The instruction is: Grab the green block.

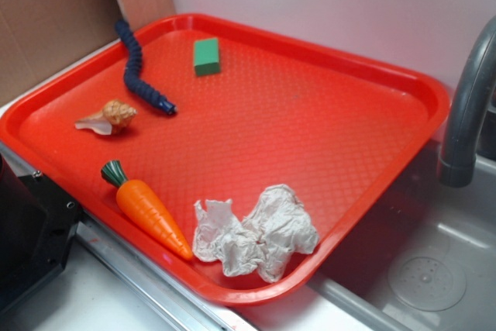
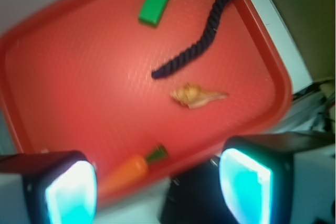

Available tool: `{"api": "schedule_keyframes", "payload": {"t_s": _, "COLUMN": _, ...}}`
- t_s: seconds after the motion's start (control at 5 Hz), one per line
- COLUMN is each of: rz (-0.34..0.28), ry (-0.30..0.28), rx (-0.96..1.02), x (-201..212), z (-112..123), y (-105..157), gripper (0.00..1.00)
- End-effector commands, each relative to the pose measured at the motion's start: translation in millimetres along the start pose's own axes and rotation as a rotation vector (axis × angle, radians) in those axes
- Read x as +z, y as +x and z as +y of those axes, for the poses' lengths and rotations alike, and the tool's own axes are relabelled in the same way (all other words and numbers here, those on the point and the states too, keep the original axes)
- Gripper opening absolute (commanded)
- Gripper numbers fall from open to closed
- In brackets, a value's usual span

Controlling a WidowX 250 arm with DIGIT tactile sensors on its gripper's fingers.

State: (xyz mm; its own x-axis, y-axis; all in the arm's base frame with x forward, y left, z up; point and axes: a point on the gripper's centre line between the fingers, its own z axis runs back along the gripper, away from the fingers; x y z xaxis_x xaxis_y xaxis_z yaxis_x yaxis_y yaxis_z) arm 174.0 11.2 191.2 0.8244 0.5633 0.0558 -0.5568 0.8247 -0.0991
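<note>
A red tray [image 1: 403,87] sits on the worktop beside a sink [image 1: 434,269], carrying everything the robot could reach for. The green block [image 1: 206,56] lies flat near the tray's far rim, well apart from the rest of the clutter, with bare tray all around it; that open ground should make it an easy target. Just beside it, toward the tray's left rim, a dark rope [image 1: 138,67] snakes down from the edge. A shell [image 1: 108,117] rests below the rope's loose end. Along the tray's near rim lie a toy carrot [image 1: 147,208], its dark green top pointing at the shell, and a crumpled paper [image 1: 260,234].

Seen from the wrist camera, the hand [image 2: 157,190] hangs back over the tray's near rim, above the carrot, its two fingers [image 2: 71,192] spread wide with nothing between them. It is well short of the block, which shows at the top of that view, across the tray. The reach is already under way: the hand must cross the tray, passing the shell and rope, before it can close.
</note>
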Motion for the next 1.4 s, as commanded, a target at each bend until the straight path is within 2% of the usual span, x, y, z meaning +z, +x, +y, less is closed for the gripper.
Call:
{"api": "schedule_keyframes", "payload": {"t_s": 0.0, "rz": -0.125, "ry": 0.013, "rx": 0.189, "x": -31.6, "z": -7.6, "y": 47.1, "gripper": 1.00}}
{"api": "schedule_keyframes", "payload": {"t_s": 0.6, "rz": -0.207, "ry": 0.069, "rx": 0.311, "x": -98.2, "z": -13.4, "y": 105.3, "gripper": 1.00}}
{"api": "schedule_keyframes", "payload": {"t_s": 1.2, "rz": -0.215, "ry": 0.114, "rx": 0.360, "x": -150.6, "z": -13.0, "y": 141.5, "gripper": 1.00}}
